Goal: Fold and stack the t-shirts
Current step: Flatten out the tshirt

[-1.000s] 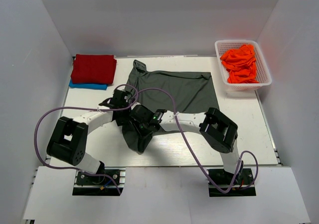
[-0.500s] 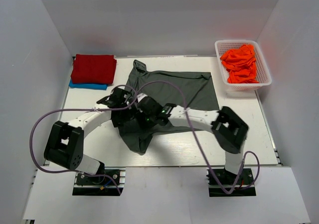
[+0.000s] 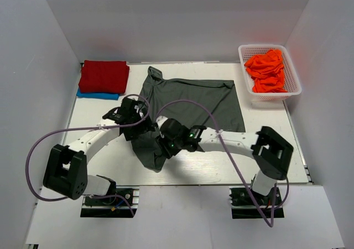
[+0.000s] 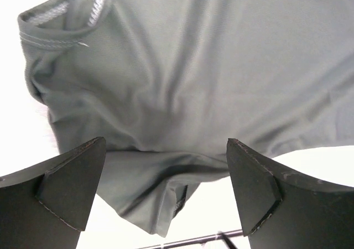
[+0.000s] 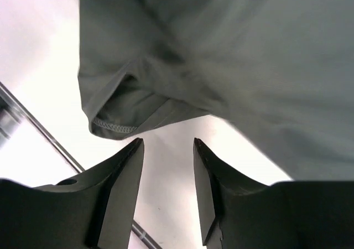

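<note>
We look down on a white table closed in by plain white walls at the back and on both sides, so the whole scene is bright and bare. The large grey t-shirt lies across the middle of the table. Its far part is spread fairly flat with the collar toward the far left, and its near left part is bunched and creased, trailing toward the near edge. Both arms reach in over that rumpled part. From the left wrist we see the left gripper with its fingers spread as wide as they go. It hovers above the grey cloth and grips none of it. From the right wrist we see the right gripper with a narrow gap between its fingers and bare white table showing through the gap. A hemmed fold of the shirt lies just beyond the tips, and nothing is pinched. In the far left corner a folded red t-shirt rests on a folded blue t-shirt, whose edge peeks out on the near side. At the far right corner a white basket holds a loose heap of orange t-shirts, well apart from the grey one.
</note>
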`<state>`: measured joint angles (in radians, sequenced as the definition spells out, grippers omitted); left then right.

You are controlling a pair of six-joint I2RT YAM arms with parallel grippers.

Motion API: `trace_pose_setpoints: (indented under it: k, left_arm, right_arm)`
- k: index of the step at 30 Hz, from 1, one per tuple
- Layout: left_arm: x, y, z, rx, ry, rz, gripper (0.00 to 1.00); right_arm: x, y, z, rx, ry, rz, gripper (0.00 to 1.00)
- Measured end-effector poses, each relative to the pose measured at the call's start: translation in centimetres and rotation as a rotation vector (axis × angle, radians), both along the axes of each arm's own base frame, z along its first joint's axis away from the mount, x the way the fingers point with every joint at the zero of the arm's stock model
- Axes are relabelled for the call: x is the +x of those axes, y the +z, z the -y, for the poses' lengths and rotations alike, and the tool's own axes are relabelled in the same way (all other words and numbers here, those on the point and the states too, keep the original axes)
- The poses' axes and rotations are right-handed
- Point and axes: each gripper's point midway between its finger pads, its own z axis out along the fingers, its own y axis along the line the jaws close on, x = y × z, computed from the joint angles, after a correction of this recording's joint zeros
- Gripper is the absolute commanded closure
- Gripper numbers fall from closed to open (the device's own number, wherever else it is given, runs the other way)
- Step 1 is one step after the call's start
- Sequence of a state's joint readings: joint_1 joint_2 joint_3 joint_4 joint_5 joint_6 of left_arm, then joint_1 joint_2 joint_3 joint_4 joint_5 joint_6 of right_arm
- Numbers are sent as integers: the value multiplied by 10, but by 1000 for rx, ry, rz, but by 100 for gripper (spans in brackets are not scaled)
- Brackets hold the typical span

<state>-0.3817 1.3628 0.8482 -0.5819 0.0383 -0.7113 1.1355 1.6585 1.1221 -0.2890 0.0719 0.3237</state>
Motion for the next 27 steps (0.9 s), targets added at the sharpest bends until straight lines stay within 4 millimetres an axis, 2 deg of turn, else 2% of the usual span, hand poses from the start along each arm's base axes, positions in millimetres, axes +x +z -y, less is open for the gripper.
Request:
trace_pose_setpoints:
  k: [3, 6, 9, 12, 19, 20, 21, 22, 25, 26, 27]
  left_arm:
    - [-3, -6, 5, -32, -16, 7, 0]
    - [-8, -22, 8, -51, -29, -16, 0]
    - [-12, -35, 11, -66, -38, -42, 0]
    - [-11, -39, 15, -83, -45, -42, 0]
    - [-4, -39, 20, -108, -44, -12, 0]
    - [-3, -38, 20, -112, -41, -7, 0]
    - [-2, -38, 21, -115, -39, -3, 0]
    - [-1, -38, 21, -116, -39, 0, 0]
    - [2, -40, 22, -118, -30, 4, 4]
    - [3, -41, 22, -118, -26, 3, 16]
    - [4, -42, 22, -115, -21, 1, 24]
  right_arm:
    - [-15, -27, -4, -62, 45, -28, 53]
    - [-24, -46, -9, -108, 64, -38, 55]
    - [-18, -50, -21, -118, 38, -21, 55]
    - [-6, -50, -29, -124, -13, 7, 56]
    - [8, -58, -26, -165, -104, 41, 59]
    - [9, -59, -26, -171, -111, 44, 65]
    - [10, -59, -25, -175, -117, 50, 78]
    - [11, -59, -23, -181, -123, 54, 85]
    - [13, -60, -19, -192, -150, 58, 95]
    - [12, -61, -17, -196, -157, 56, 98]
    - [11, -62, -12, -204, -163, 51, 100]
